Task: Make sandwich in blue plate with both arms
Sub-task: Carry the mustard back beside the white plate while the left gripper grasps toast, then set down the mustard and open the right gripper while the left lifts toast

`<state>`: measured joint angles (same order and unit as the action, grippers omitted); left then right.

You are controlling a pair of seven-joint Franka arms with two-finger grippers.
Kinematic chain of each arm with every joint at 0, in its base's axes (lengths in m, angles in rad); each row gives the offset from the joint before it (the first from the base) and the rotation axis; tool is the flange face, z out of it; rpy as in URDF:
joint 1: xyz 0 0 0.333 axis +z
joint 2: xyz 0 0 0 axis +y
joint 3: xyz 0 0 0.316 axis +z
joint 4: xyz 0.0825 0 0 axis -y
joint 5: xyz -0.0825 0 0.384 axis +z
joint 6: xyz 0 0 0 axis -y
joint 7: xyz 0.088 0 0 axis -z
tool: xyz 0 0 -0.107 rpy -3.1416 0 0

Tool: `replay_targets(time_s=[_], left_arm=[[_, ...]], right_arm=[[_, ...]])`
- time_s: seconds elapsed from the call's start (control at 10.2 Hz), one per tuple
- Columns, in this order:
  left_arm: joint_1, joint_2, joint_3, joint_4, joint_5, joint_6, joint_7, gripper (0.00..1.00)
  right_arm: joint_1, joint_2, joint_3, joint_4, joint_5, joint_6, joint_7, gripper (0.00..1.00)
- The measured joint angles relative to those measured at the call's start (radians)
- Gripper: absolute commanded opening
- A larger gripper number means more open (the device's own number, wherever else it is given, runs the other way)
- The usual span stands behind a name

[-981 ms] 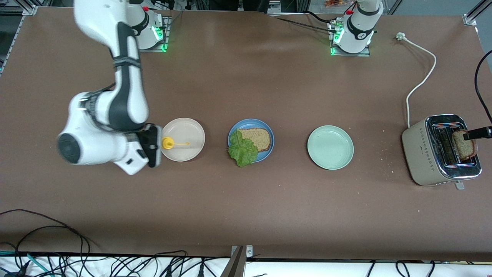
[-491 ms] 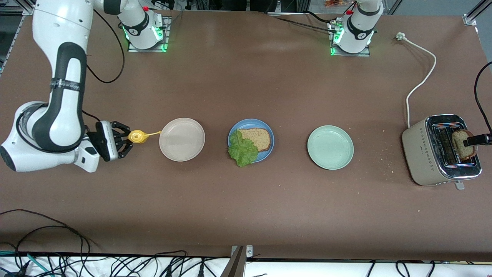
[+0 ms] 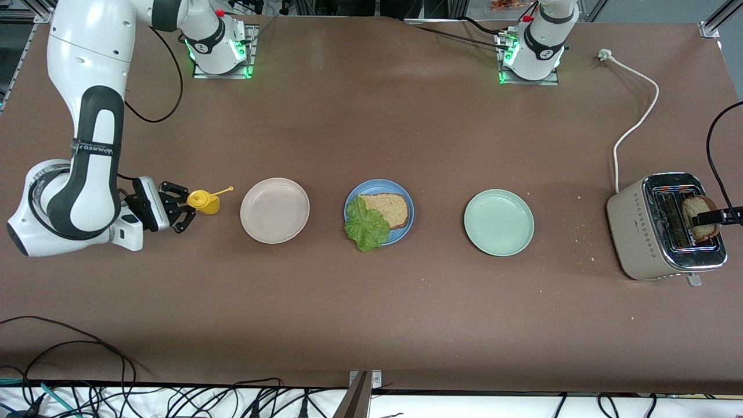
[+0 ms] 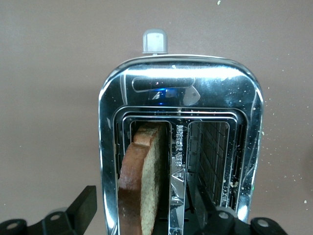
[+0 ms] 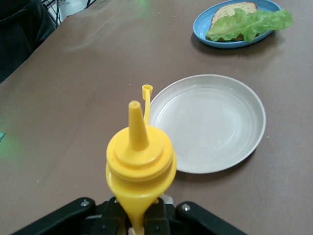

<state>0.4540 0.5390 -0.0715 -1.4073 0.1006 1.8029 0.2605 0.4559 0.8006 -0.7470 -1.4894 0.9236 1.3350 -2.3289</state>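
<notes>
While my right gripper [image 3: 184, 210] clenches a yellow squeeze bottle [image 3: 203, 201] beside the beige plate [image 3: 274, 210], my left gripper [image 3: 717, 216] straddles, unclenched, the bread slice [image 4: 142, 183] standing in the toaster [image 3: 650, 229]; bread and lettuce [image 3: 367, 226] lie on the blue plate [image 3: 371, 187] mid-table

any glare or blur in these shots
Front view: sharp and evenly lit, with soft shadows under the plates. Left wrist view: bright glare on the toaster chrome top. Right wrist view: the yellow bottle is crisp, while the blue plate looks slightly soft.
</notes>
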Motion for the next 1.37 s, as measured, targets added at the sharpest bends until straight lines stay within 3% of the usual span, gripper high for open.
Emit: replay_targets(time_s=[0.1,0.29,0.59,0.69,0.79,0.88,1.37], left_arm=[[0.000,0.001,0.000,0.001,0.000,0.000,0.000,0.00],[0.001,0.001,0.000,0.005,0.000,0.000,0.000,0.00],[0.003,0.001,0.000,0.006,0.000,-0.004,0.000,0.00],[0.004,0.000,0.000,0.007,0.000,-0.010,0.000,0.00],[0.005,0.000,0.000,0.010,0.000,-0.017,0.000,0.00],[0.006,-0.005,-0.001,0.016,0.000,-0.031,0.000,0.00],[0.006,-0.194,-0.024,0.048,0.000,-0.207,0.036,0.00]], right_arm=[[-0.009,0.009,0.001,-0.016,0.000,0.000,-0.043,0.05],[-0.028,0.027,0.009,-0.037,0.005,0.000,-0.120,0.05],[-0.100,0.046,0.093,-0.041,0.026,0.002,-0.185,0.07],[-0.121,0.055,0.113,-0.041,0.037,0.002,-0.208,0.17],[-0.132,0.064,0.121,-0.041,0.043,0.003,-0.224,0.72],[-0.136,0.072,0.121,-0.041,0.054,0.000,-0.229,1.00],[-0.160,0.081,0.123,-0.040,0.092,0.000,-0.249,1.00]])
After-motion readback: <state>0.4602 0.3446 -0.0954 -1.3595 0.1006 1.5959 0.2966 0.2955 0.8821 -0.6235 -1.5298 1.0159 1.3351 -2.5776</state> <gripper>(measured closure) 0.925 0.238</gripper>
